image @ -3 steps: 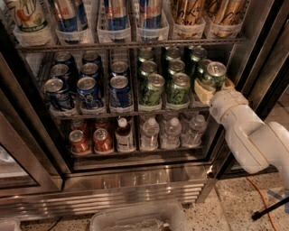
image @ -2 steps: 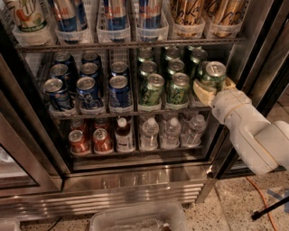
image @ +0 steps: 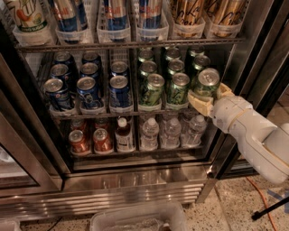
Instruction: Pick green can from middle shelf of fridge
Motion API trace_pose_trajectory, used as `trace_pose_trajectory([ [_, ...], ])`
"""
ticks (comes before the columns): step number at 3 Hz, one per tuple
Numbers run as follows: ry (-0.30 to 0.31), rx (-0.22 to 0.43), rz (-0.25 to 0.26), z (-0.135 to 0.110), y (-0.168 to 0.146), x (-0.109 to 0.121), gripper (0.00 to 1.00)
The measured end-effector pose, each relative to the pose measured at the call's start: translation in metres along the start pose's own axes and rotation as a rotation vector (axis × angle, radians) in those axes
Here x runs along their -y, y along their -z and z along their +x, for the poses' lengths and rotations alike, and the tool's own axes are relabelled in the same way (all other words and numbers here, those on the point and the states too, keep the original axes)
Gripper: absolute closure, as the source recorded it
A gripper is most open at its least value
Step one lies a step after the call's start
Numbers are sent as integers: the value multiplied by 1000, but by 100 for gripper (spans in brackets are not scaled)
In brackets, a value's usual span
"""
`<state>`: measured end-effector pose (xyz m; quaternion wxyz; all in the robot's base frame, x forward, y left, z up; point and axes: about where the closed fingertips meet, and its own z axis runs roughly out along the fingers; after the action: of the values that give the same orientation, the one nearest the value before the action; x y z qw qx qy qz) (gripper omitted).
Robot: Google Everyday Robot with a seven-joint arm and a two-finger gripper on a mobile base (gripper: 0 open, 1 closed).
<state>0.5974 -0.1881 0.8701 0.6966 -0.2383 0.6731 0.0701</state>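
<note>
The fridge stands open in front of me, its middle shelf packed with blue cans on the left and green cans on the right. My gripper is at the shelf's right end, its pale fingers shut on the front right green can. That can sits slightly forward of and higher than its neighbours. Two more green cans stand at the shelf front just left of it, with others behind.
Blue cans fill the shelf's left half. Tall slim cans stand on the rack above. Water bottles and small red cans sit on the rack below. A clear plastic bin lies on the floor. An orange cable runs at right.
The gripper with the green can has shifted slightly left and outward from the shelf. The other cans stay put.
</note>
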Motion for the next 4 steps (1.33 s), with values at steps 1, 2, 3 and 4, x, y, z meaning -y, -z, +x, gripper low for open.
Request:
trace_pose_trajectory([
  [1, 34, -9, -77, 1, 9, -10, 100],
  [2, 45, -15, -174, 1, 15, -20, 100],
  [3, 42, -25, -292, 4, 20, -30, 100],
  [4, 48, -26, -401, 6, 26, -42, 100],
])
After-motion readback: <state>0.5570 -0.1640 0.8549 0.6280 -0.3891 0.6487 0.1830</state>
